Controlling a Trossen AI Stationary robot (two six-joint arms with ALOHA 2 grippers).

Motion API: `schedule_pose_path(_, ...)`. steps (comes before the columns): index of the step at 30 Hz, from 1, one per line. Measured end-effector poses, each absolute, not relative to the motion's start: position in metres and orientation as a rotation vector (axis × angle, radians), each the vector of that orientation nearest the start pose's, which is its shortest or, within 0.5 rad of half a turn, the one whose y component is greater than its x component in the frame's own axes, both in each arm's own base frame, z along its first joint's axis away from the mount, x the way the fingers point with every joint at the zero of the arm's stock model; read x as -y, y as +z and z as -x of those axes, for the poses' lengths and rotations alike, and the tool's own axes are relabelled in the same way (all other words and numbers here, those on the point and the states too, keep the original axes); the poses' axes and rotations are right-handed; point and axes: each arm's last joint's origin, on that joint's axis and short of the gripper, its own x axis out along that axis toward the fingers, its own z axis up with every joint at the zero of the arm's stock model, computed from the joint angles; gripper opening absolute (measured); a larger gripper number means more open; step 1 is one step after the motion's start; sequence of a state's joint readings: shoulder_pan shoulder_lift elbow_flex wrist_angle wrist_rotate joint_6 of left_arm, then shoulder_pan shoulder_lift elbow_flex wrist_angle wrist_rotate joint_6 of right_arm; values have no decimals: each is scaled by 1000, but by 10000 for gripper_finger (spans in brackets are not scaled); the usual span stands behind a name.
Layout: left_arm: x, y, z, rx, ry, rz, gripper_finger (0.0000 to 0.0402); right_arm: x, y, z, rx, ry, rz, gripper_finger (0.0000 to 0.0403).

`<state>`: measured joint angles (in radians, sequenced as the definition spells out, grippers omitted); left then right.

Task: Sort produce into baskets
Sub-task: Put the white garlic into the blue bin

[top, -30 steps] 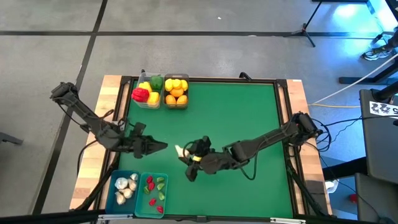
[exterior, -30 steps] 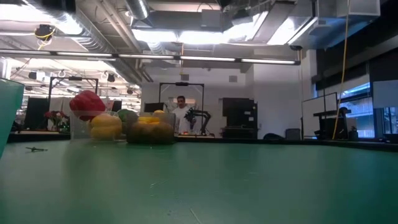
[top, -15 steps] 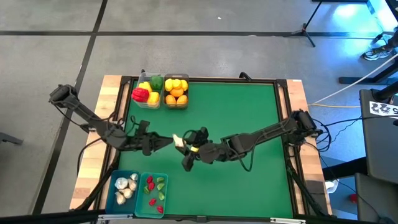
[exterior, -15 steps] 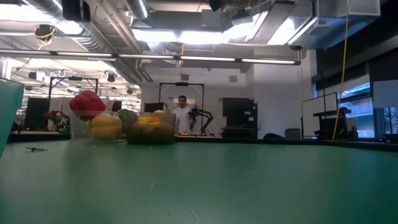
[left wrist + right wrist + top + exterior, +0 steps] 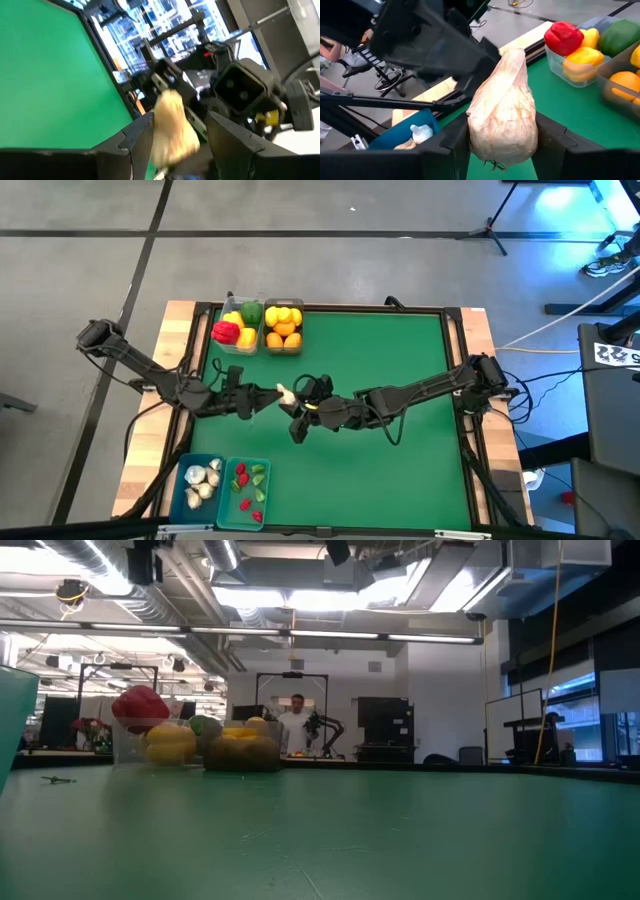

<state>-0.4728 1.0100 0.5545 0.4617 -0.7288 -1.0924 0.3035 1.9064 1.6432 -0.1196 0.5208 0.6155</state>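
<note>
Green table mat (image 5: 400, 360) is mostly bare mid-handoff. Right gripper (image 5: 291, 397) pinches a garlic bulb (image 5: 503, 116) between its jaws, and the left gripper (image 5: 262, 393) has its 2 fingers spread around it (not closed yet). If the right lets go early, that papery bulb probably drops and rolls away from the teal garlic bin (image 5: 186, 492).

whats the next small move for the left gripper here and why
Probably close the left gripper on the garlic bulb. The right gripper holds the bulb above the green mat, and the left wrist view shows it between the left fingers, which are open. The garlic bin sits on the left arm's side.
</note>
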Motion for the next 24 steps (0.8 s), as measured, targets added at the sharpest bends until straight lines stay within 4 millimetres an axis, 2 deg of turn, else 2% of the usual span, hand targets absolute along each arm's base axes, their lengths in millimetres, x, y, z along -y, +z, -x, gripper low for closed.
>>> schedule_pose_path(8,72,274,-205,153,236,1090,175,-116,311,-431,-272,-325,-450,161)
schedule_pose_path(24,72,274,-205,143,222,1092,175,-109,311,-432,-268,-345,-440,161)
